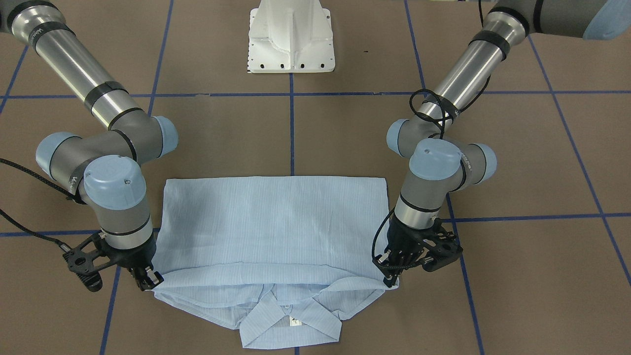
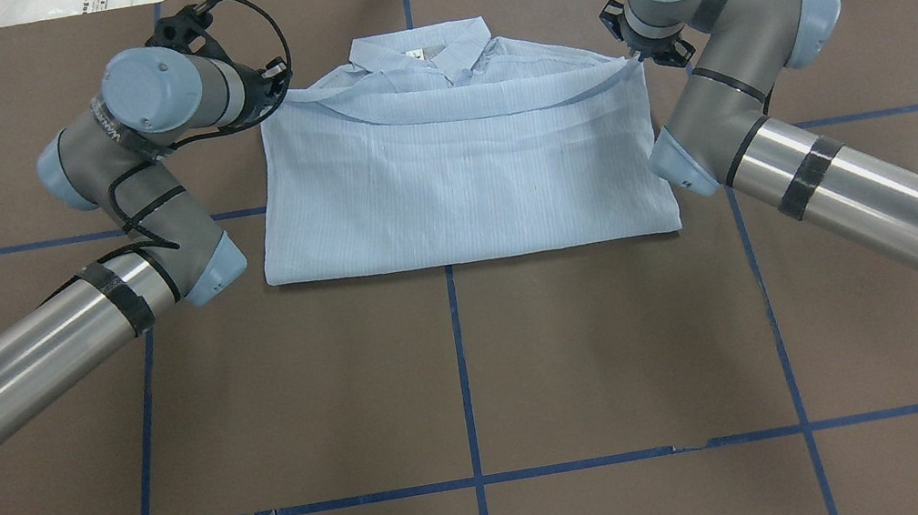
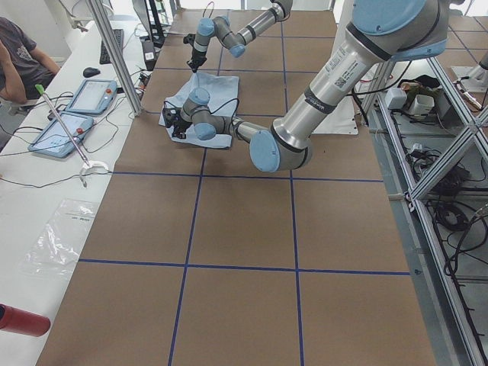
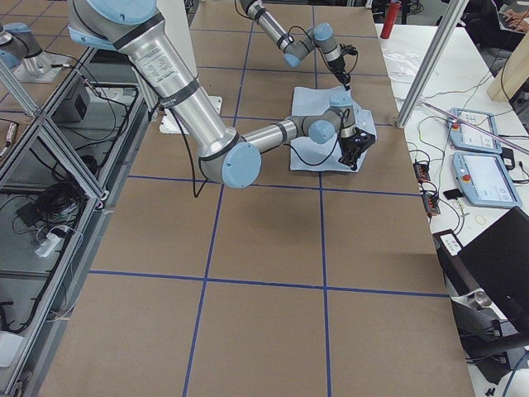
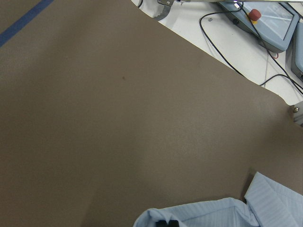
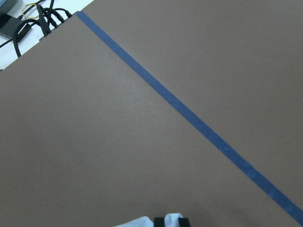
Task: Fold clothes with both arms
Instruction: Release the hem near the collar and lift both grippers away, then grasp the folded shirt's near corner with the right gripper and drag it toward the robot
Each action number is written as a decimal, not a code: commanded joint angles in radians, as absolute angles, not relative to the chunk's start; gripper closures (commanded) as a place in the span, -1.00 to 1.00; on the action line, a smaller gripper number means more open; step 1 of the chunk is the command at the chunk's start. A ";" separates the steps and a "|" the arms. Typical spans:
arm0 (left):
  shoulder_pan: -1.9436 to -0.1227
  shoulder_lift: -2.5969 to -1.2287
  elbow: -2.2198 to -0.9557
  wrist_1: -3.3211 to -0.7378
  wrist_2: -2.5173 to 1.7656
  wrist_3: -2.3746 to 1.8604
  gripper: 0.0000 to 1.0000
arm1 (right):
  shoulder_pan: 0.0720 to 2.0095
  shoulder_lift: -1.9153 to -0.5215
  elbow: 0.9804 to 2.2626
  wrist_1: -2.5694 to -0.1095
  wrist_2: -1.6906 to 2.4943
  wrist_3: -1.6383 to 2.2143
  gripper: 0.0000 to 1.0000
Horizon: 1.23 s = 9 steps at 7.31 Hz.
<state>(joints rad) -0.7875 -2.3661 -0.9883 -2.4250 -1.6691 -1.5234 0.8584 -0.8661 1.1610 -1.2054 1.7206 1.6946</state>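
Across the room's middle, shows a broad table topped in matte brown board, flat and faintly grainy, cut into big squares by thin blue tape lines. Carries a white metal pedestal base at the robot's edge. Along the opposite edge, meets a white bench strewn with black cables and pale blue handheld control screens, with a slanted aluminium post rising beside them. Beyond the bench, a seated person, only partly in view.

Near the bench edge, between the two arms: a pale blue shirt, thin, finely striped, softly creased, folded into a wide rectangle flat on the table. Collar spread open toward the bench, a tiny white neck label inside. Top layer doubled over the body, its free edge strung in a shallow sagging curve just short of the collar.

Left gripper, black and skeletal, clamped tight on one corner of that edge. Right gripper just opening on the other corner. Behind them, left arm and right arm: smooth silver tubes, rounded pale blue joint caps, black bands.
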 commanded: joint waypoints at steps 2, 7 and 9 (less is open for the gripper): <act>-0.796 -2.312 -1.026 -2.465 -1.670 -1.467 -0.64 | 0.867 -0.885 1.268 -1.212 1.735 1.700 -1.00; -0.796 -2.275 -1.097 -2.450 -1.680 -1.468 -0.64 | 0.610 -1.270 1.675 -1.204 1.648 1.982 -1.00; -0.795 -2.275 -1.097 -2.450 -1.677 -1.477 -0.64 | 0.606 -1.273 1.698 -1.216 1.654 2.031 -0.98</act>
<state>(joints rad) -0.7953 -2.2757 -1.0961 -2.4499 -1.6783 -1.4715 0.6171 -1.2651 1.6838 -1.2085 1.6595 1.9937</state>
